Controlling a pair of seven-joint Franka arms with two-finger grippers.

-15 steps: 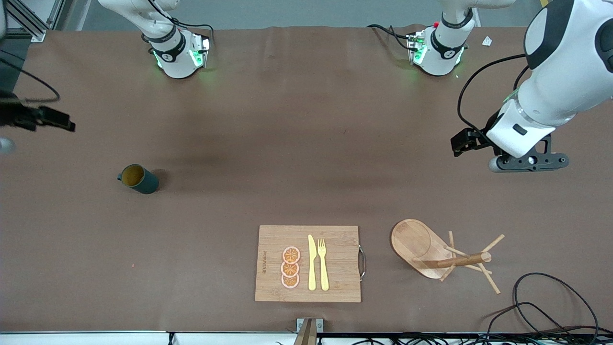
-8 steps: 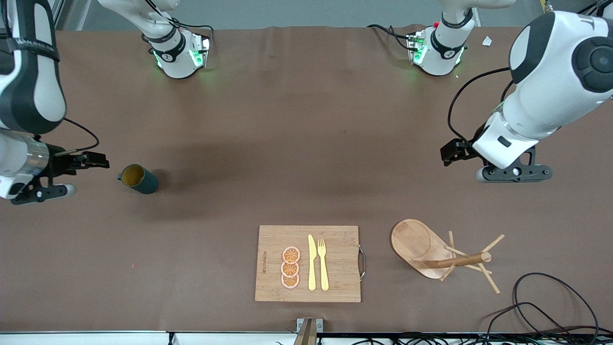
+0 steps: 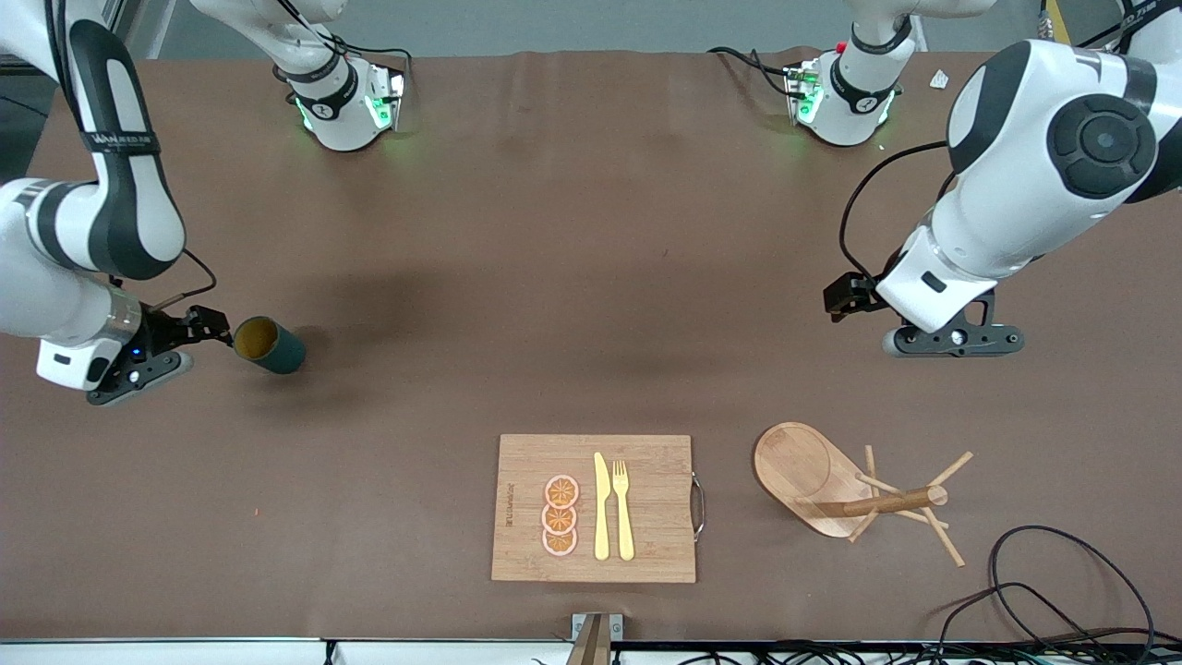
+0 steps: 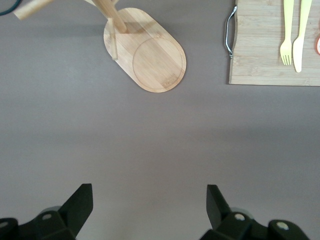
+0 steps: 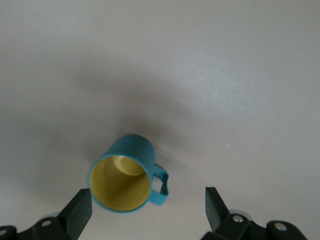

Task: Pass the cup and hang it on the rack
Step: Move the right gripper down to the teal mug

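Right gripper [image 5: 145, 210] hovers above the cup [image 3: 268, 344], fingers [image 5: 80, 210] spread wide and holding nothing. In the right wrist view the cup [image 5: 125, 175] sits between the two finger tips, a bit off centre toward one of them, with its yellow mouth facing up at the camera and its small handle pointing toward the other finger. The cup stands upright on the brown table [image 3: 554, 277] at the right arm's end, apart from everything else. Fingers straddling it like this reads as a lineup for a top-down grab; nothing touches the cup yet as far as I can tell.

Left gripper [image 4: 150, 212] is also wide open and empty, hanging over bare table. The rack [image 3: 854, 489] is below it in the left wrist view, nearer the front camera than the spot under the gripper, well apart from it. Rack [image 4: 150, 60] is on its oval base, post and thin pegs up. Left arm is still moving toward mid-table near the rack, likely to receive the cup for the pass.

Cutting board [image 3: 596, 508] with a knife [image 3: 601, 508], a fork [image 3: 623, 508] and orange slices [image 3: 560, 515] lies beside the rack, toward the right arm's end from it; not part of the job.

Step judged: pre-grasp on the cup; pass and hanging not yet done.
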